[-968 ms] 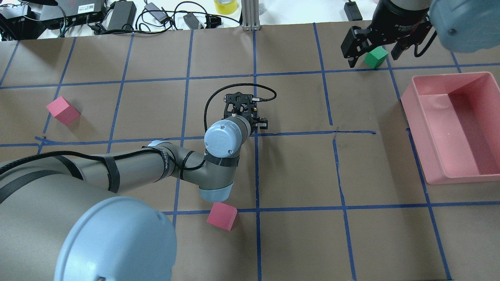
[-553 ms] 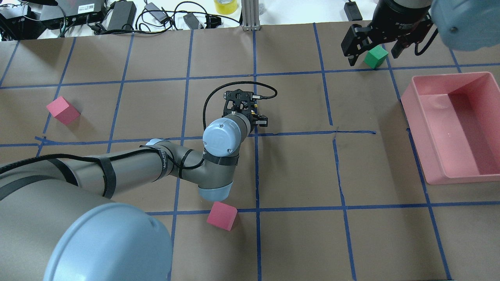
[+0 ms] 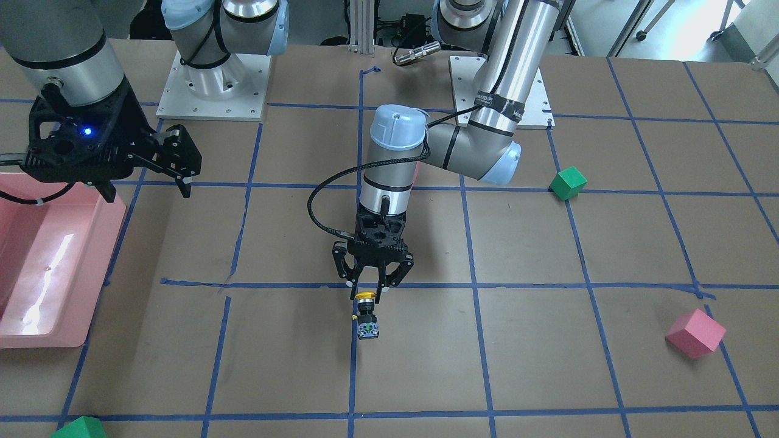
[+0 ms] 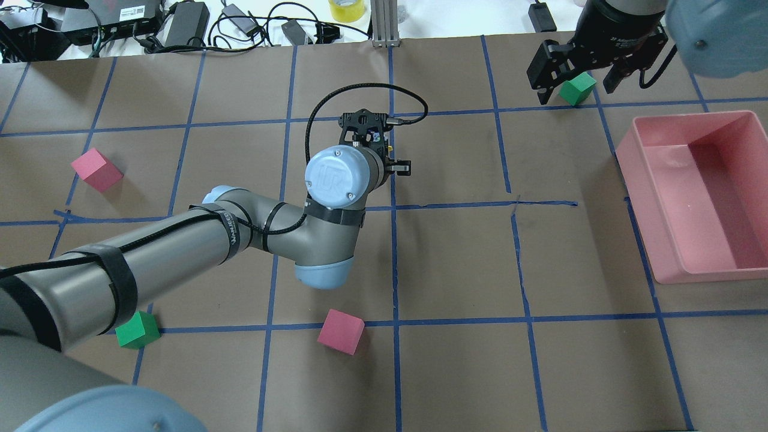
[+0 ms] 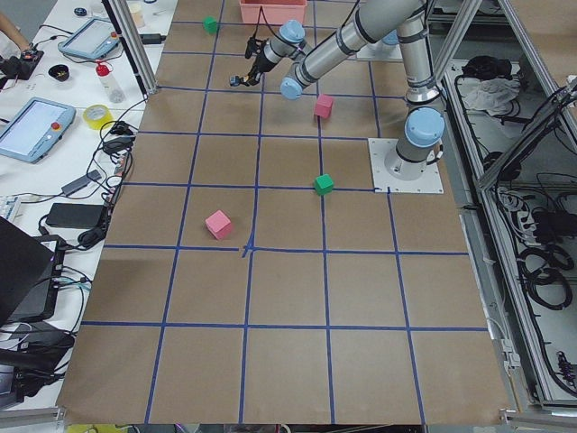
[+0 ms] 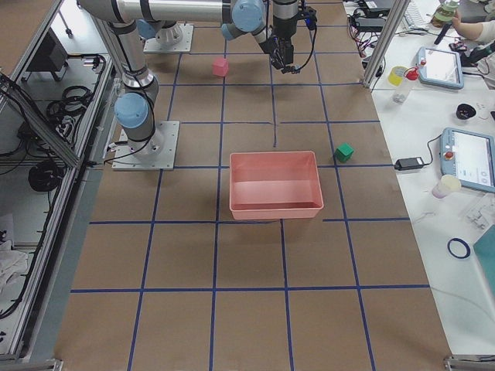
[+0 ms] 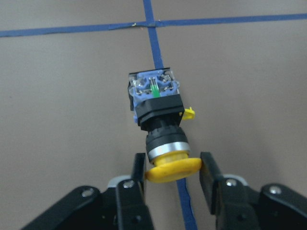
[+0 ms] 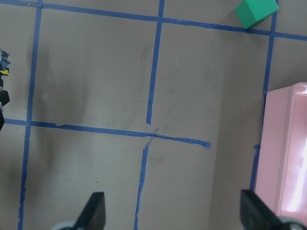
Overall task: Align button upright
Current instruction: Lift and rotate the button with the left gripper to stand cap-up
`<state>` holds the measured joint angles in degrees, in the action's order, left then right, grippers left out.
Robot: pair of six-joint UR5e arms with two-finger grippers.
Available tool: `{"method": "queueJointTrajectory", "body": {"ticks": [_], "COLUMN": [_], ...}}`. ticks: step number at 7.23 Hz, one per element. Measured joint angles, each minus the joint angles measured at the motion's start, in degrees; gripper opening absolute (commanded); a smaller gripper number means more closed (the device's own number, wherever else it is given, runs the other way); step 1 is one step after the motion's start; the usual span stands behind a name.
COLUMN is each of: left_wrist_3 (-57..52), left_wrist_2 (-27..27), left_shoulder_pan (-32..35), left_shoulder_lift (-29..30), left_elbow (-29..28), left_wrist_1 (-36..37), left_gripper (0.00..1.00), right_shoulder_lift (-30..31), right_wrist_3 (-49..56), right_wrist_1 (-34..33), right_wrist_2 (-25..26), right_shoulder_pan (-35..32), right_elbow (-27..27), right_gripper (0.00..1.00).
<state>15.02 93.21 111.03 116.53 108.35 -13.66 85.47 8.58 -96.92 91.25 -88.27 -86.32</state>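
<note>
The left fingers [image 7: 207, 176] are nearly shut on the yellow cap [image 7: 171, 168] of the button [image 7: 156, 108], one pad at each edge of the disc and seemingly touching it. They hold nothing else.

The button points away from the wrist, with its black neck and blocky base stretched out over a blue tape line [image 7: 152, 28] on the counter [image 7: 67, 96]. Its terminal face shows, so it is tilted, not upright. The base hangs clear of the paper.

It looks small, rigid and light, with most of its weight probably in the base. The cap's smooth, thin rim is a slippery hold, and the body could pivot between the pads. That swing may help the base drop under the cap. A grip on the neck or the square base would be steadier.

Well off to the side, the right fingers [image 8: 95, 211] are spread wide and empty, above bare counter between a green cube [image 8: 255, 12] and a pink tray [image 8: 288, 143].
</note>
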Motion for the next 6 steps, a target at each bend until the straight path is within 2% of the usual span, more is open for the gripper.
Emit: {"method": "queueJointTrajectory", "body": {"ticks": [3, 4, 6], "left_wrist_3": [2.93, 3.26, 2.41], "left_wrist_2": [-3.27, -5.87, -12.90], "left_shoulder_pan": [0.01, -0.33, -2.72], "left_shoulder_lift": [-3.54, -3.66, -2.87], "left_elbow": [-13.46, -15.73, -17.12], "left_wrist_1": [-36.39, -44.66, -55.26], "left_gripper": [0.12, 0.12, 0.11], "right_shoulder_lift": [0.92, 1.02, 1.05], "right_wrist_3": [-0.30, -0.31, -0.49], "right_wrist_1": [0.17, -0.07, -0.53], "right_wrist_2": [0.03, 0.01, 0.03], "right_shoulder_pan": [0.10, 0.07, -0.02], "right_elbow": [0.01, -0.08, -0.20], "right_gripper": [1.00, 1.00, 1.00]}}
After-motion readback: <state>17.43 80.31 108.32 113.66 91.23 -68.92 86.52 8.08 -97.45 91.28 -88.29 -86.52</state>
